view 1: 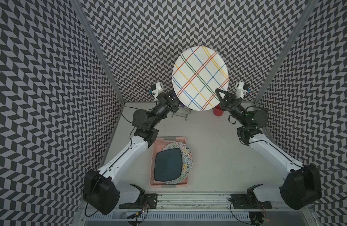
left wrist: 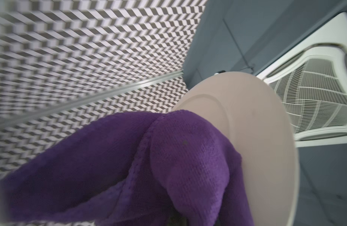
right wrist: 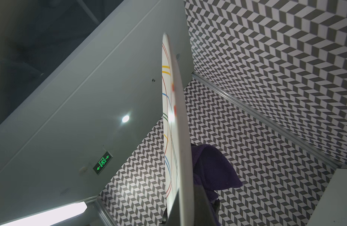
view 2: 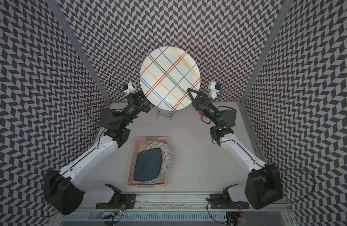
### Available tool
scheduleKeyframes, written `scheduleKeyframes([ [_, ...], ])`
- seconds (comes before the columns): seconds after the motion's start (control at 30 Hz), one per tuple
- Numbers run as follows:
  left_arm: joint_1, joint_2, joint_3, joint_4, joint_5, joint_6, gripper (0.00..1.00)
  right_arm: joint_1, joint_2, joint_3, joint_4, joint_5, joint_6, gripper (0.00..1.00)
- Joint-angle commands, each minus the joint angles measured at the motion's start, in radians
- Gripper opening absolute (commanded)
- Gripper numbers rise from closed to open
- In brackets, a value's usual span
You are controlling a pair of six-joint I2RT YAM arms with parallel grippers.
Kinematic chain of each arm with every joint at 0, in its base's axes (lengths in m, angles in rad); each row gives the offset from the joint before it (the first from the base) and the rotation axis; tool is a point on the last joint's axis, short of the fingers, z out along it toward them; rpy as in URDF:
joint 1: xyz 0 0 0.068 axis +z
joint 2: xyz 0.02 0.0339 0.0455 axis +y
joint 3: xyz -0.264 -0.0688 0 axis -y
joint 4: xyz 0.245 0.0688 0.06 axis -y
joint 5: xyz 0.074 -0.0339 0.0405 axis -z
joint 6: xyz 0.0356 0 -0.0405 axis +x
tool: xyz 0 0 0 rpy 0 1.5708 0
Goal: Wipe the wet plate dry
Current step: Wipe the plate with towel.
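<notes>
We find purple cloth (left wrist: 168, 166) mostly hidden behind plate (view 1: 200, 78); left gripper (view 1: 173, 99) clenches it, right gripper (view 1: 221, 96) pinches the rim, both arms raised.

The left arm (view 1: 127, 154) and right arm (view 1: 270, 154) have white links between bulky black joint housings, with thin black cables (view 1: 124, 115) looping beside them. A white camera mount (view 1: 240, 91) sits behind the right tool (view 1: 218, 92), whose fingers are black open triangles.

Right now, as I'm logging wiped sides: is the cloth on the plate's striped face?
No, the cloth lies against the plain back of the plate, as the left wrist view shows.
</notes>
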Motion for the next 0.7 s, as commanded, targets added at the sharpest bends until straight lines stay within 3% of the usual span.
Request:
scheduleKeyframes([
  [0.0,-0.045,-0.087,0.178,-0.592,-0.091,0.672,0.0,-0.014,-0.04,-0.043,-0.227,0.043,-0.123,0.0],
  [0.07,-0.068,-0.064,0.223,-0.78,-0.217,0.835,0.0,0.009,-0.063,-0.052,-0.292,0.033,-0.174,0.0],
  [0.17,-0.077,-0.051,0.205,-0.834,-0.263,0.942,0.0,0.037,-0.096,-0.053,-0.354,0.053,-0.24,0.0],
  [0.27,-0.081,-0.08,0.162,-0.803,-0.273,0.964,0.0,0.032,-0.119,-0.072,-0.362,0.106,-0.232,0.0],
  [0.4,-0.08,-0.158,0.11,-0.827,-0.375,0.959,0.0,-0.045,-0.148,-0.099,-0.339,0.211,-0.135,0.0],
  [0.57,-0.087,-0.249,0.066,-0.834,-0.372,0.947,0.0,-0.064,-0.101,0.02,-0.485,0.135,-0.257,0.0],
  [0.67,-0.091,-0.247,0.071,-0.831,-0.384,0.946,0.0,-0.005,-0.081,0.044,-0.513,0.087,-0.323,0.0],
])
